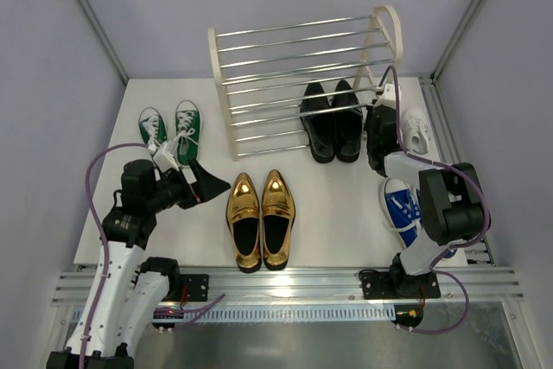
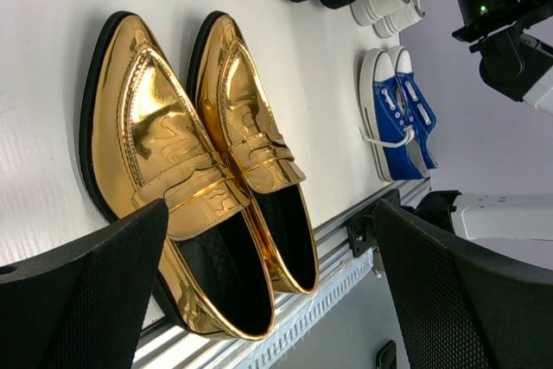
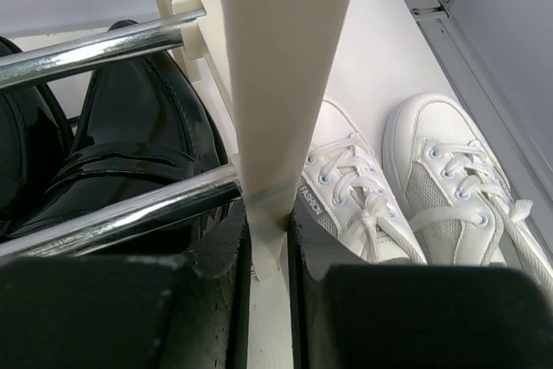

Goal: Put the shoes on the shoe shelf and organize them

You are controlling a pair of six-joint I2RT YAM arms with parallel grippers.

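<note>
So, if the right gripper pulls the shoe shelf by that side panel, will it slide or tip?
Probably light: the shoe shelf is thin chrome rods between slim panels, so it should slide. Gripped on one side panel by the right gripper, it may swivel rather than move straight. The black dress shoes at its bottom may steady it.

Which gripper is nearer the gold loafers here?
Left. The left gripper hovers open just left of the gold loafers. The right gripper is farther off, beyond their toes to the right, clamped on the shoe shelf side panel.
</note>
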